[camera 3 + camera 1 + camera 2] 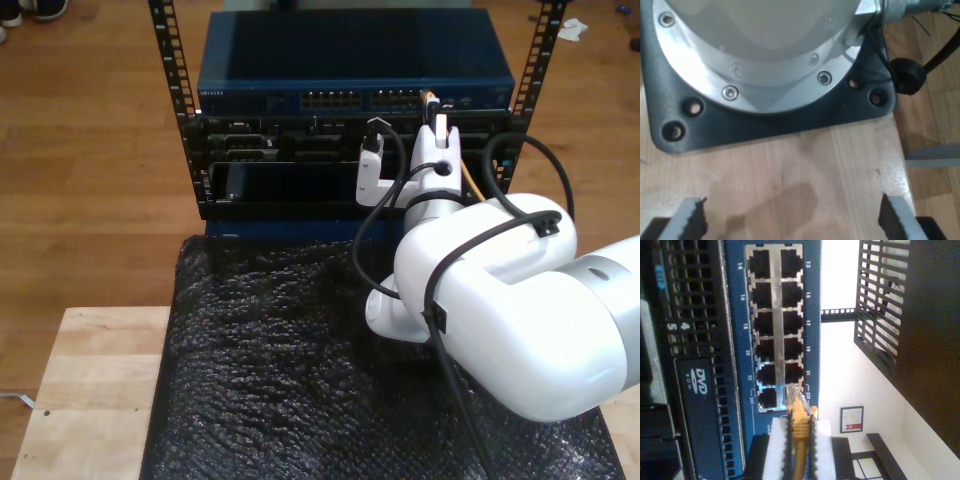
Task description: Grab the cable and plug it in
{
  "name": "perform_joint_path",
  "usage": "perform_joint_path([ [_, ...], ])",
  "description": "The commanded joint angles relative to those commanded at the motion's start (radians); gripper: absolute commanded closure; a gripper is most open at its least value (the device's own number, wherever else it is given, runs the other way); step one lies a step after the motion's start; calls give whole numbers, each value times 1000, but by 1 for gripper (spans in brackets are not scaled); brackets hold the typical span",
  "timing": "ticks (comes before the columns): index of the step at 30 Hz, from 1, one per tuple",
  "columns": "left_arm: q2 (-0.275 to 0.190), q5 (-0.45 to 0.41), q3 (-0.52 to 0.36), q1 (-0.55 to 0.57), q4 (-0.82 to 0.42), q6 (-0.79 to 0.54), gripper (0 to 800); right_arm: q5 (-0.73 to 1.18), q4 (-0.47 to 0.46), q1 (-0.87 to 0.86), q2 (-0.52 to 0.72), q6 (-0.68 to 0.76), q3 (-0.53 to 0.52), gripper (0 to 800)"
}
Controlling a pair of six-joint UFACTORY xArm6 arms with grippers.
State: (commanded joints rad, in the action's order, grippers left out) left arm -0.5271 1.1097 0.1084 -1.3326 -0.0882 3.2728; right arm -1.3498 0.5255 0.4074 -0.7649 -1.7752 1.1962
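Second hand [799,440] clamped on yellow cable [799,460], plug [794,399] at blue switch [735,300] port; first hand [792,215] wide open, empty.

The cable [799,440] is yellow-orange, its plug [794,399] clear-yellowish. The switch [740,360] is blue with rows of black ports and white numbers. The rack [200,150] is black with a grid of vent holes. The arm [500,300] is white. Black bubbled sheeting [260,370] covers the pale wood bench [80,400].
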Motion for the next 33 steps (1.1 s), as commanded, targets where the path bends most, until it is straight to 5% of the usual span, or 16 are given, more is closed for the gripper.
perform_joint_path([
  [33,0,0,0,0,0,0,0,28,-29,-14,-6,2,32,800],
])
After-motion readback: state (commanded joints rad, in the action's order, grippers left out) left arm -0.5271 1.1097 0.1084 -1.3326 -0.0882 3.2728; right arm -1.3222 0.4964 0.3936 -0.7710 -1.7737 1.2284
